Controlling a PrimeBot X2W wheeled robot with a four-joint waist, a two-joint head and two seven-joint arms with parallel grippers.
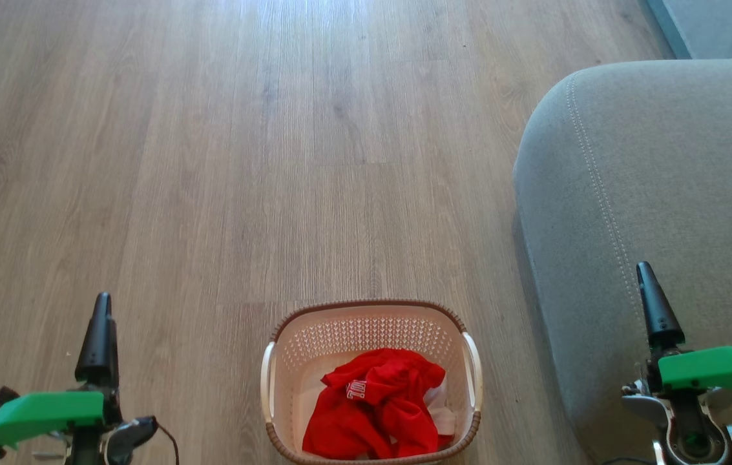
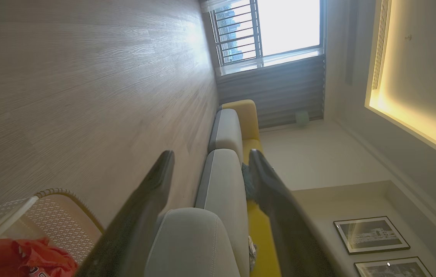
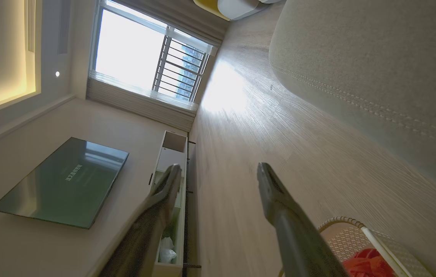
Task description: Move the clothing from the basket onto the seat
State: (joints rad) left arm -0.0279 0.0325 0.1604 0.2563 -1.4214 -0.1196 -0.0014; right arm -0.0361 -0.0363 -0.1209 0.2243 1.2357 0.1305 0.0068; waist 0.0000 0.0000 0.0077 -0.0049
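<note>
Left gripper (image 1: 101, 307) is at the lower left of the head view, up over the wood floor (image 1: 275, 161). In the left wrist view its 2 dark fingers (image 2: 152, 188) are spread wide and hold nothing.

To its right, at the bottom middle, the basket (image 1: 369, 305) stands on the floor. The clothing (image 1: 375, 407) is inside it. It is a bright red bunch with small white letters on 1 fold and a bit of white cloth at its right side. All the red clothing that shows is in the basket.

Further right is the seat (image 1: 663, 181), near the basket but not touching it. It is big and grey-green, with 2 lines of stitching along its round edge.

At the lower right, the right gripper (image 1: 647, 278) is up over the seat's near part. In the right wrist view its 2 fingers (image 3: 279, 207) are also spread wide and hold nothing.
</note>
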